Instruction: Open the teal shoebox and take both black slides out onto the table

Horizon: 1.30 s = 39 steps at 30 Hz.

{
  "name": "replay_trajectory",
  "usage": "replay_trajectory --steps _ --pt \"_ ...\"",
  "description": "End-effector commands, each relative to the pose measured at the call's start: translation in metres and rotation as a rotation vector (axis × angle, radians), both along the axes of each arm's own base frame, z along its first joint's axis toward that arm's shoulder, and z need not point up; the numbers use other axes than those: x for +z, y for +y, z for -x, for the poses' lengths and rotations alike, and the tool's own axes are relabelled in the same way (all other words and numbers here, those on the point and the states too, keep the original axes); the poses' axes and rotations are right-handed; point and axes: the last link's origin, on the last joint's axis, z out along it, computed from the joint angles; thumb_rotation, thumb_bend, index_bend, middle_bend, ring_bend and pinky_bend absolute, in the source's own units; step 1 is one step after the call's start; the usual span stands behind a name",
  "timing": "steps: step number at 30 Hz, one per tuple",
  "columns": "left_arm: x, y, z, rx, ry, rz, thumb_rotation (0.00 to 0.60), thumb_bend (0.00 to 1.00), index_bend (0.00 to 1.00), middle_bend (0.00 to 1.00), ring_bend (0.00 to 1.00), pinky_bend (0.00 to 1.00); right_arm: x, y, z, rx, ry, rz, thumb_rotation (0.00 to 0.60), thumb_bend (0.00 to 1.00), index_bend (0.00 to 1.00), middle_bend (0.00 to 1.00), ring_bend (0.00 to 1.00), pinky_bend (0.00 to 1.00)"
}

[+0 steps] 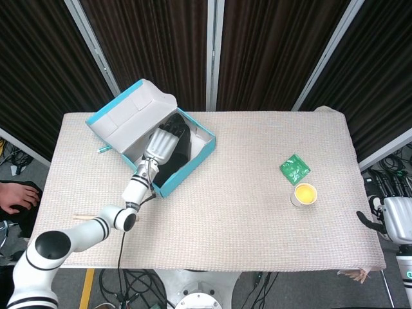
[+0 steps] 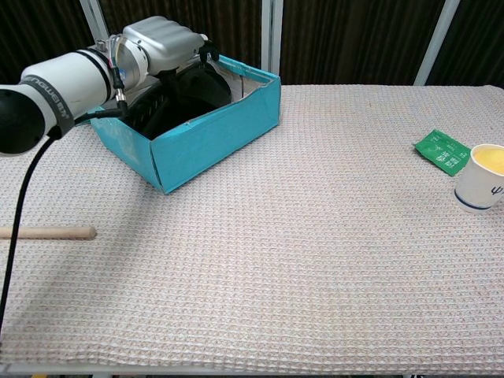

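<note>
Shoebox, teal outside and white inside, sits open at about ten o'clock on the table in the head view, its lid folded back toward eleven o'clock and standing up behind the box. Black slides lie inside it, dark and packed together, so that one cannot be told from the other in either view. Left hand reaches down into the box from the seven o'clock side, its silver back turned up and its dark fingers buried among the slides; whether they are closed on a slide or only resting against it cannot be told, since the back of the hand and the box wall hide the fingertips. In the chest view the same hand shows over the near left wall of the box, with the white forearm running off to nine o'clock. Right hand hangs well apart from all this, just off the table edge at four o'clock, only partly in view, with nothing seen in it; how its fingers lie cannot be told. Near three o'clock on the table a paper cup of yellow liquid stands just beside a green packet. A wooden stick lies flat near the eight o'clock edge, and a teal pen lies beside the lid.
</note>
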Motion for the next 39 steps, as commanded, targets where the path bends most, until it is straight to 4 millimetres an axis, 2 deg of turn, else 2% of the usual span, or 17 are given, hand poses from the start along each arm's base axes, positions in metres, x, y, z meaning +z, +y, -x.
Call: replay_trajectory --steps 1,15,22,25,34,39 --pt "-0.007 0.0 -0.002 -0.023 0.034 0.002 0.6 0.21 0.16 0.19 0.12 0.29 0.0 0.0 0.0 0.0 -0.001 0.0 0.6 0.11 0.04 0.11 0.03 0.08" --pt "-0.023 0.002 0.007 -0.095 0.162 -0.049 0.6 0.24 0.24 0.21 0.13 0.3 0.002 0.003 0.002 -0.007 -0.004 0.006 0.6 0.11 0.05 0.11 0.03 0.08" --pt "-0.026 -0.001 0.009 -0.144 0.14 -0.079 0.6 0.36 0.35 0.36 0.28 0.42 0.002 0.003 0.003 -0.014 -0.004 0.005 0.6 0.11 0.05 0.11 0.03 0.08" --pt "-0.026 0.0 0.011 -0.141 0.12 -0.082 0.6 0.41 0.38 0.41 0.31 0.43 0.002 0.003 0.002 -0.011 -0.003 0.004 0.6 0.11 0.05 0.11 0.03 0.08" --pt "-0.022 0.0 0.012 -0.15 0.075 -0.118 0.6 0.44 0.5 0.44 0.31 0.45 0.001 0.002 0.002 -0.012 0.0 0.001 0.6 0.11 0.05 0.11 0.03 0.08" --pt "-0.018 0.0 0.012 -0.149 0.03 -0.15 0.6 0.46 0.51 0.45 0.33 0.45 0.001 0.002 0.002 -0.015 0.002 0.001 0.6 0.11 0.05 0.11 0.03 0.08"
